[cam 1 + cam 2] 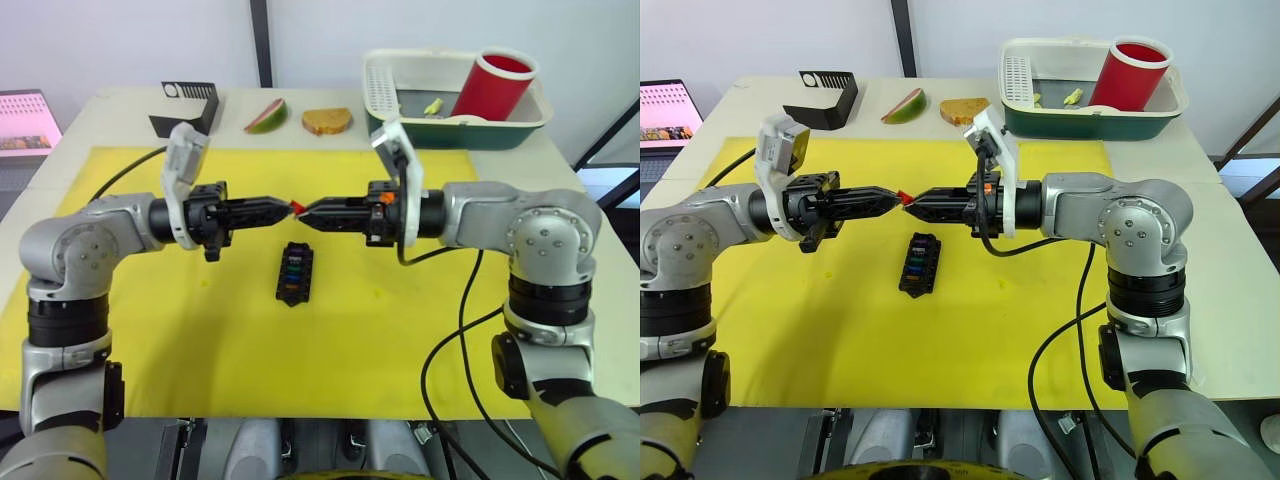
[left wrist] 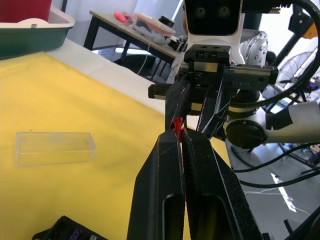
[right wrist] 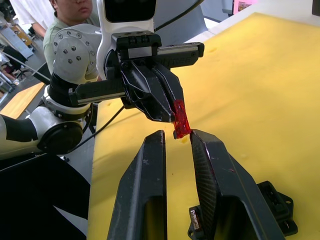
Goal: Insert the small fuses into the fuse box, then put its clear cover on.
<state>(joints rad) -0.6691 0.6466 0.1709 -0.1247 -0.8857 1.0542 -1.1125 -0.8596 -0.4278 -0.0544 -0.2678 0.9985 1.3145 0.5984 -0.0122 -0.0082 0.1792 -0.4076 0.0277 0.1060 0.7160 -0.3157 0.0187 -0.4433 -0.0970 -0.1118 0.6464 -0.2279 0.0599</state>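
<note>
Mid-frame, above the yellow mat point(image 1: 200, 340) on the tabletop point(image 1: 120, 105), left hand point(image 1: 290, 206) and right hand point(image 1: 304, 211) meet tip to tip. Left hand pinched on the red fuse point(image 3: 180, 119); right hand's fingers point(image 3: 150, 150) narrowly apart at it. Fuse box point(image 1: 295, 273) lies just below, coloured fuses seated. Clear cover point(image 2: 54, 148) on mat, apart.

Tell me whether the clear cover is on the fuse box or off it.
Off. The clear cover lies by itself on the yellow mat, apart from the fuse box, whose coloured fuses show uncovered.
</note>
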